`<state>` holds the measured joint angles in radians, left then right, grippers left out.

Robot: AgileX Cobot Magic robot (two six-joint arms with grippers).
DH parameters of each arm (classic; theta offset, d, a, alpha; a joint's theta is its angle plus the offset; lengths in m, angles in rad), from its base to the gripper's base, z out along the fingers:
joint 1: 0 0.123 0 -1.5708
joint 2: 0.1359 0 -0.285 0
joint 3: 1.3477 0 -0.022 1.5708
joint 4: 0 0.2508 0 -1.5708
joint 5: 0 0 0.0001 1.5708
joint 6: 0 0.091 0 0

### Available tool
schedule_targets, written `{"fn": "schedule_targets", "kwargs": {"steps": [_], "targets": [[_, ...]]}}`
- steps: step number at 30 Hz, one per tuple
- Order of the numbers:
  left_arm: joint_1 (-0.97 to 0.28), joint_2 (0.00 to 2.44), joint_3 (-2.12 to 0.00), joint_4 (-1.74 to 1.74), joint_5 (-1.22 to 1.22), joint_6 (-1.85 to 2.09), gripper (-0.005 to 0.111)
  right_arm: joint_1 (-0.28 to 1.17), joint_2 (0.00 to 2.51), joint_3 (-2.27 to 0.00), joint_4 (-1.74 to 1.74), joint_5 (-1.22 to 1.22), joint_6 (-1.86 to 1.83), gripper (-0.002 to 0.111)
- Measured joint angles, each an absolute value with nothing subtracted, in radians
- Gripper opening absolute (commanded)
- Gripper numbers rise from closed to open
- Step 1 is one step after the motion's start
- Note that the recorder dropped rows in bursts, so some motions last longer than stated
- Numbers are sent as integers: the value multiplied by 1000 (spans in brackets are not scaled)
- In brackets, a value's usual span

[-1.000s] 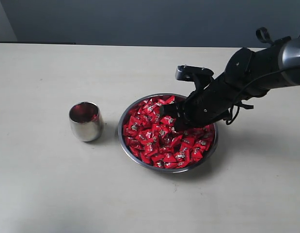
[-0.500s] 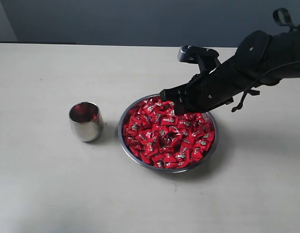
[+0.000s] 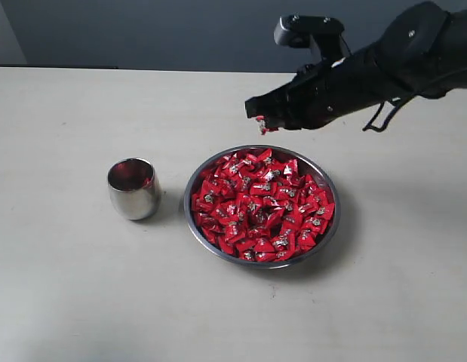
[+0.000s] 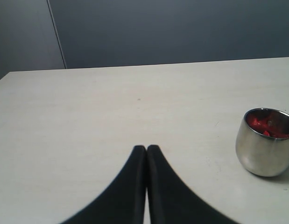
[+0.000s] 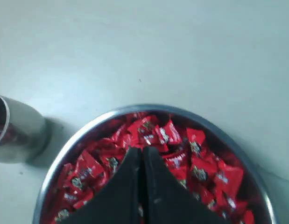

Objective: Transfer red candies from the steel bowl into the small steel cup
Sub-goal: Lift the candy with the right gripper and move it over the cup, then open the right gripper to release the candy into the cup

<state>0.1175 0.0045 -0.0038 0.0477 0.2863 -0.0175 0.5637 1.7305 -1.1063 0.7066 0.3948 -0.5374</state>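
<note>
red candies filling steel bowl; cup upright beside

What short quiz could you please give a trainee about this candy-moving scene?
1. True or false: the small steel cup is empty.
2. What is the right gripper pinching? A) nothing B) a red candy C) the cup's rim
3. Fill in: the left gripper is ____ (open or shut).

Key:
1. False; red candies show inside it.
2. B; it is held in the air, lifted clear of the steel bowl.
3. Shut, with nothing between its fingers.
</note>
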Motion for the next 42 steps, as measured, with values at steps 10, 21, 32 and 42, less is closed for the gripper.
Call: {"fn": "schedule_targets", "kwargs": {"steps": [10,21,32,42], "targets": [[118,4,-4,48,286,-17,0,584,1900,-1372,1004,580,-867,-1],[118,4,-4,48,286,-17,0,730,2081,-1573,1007,631,-1019,-1],[118,4,-4,48,286,-17,0,787,2176,-1704,853,820,-1023,-1],[118,4,-4,48,286,-17,0,800,2184,-1704,836,816,-1029,-1]]}}
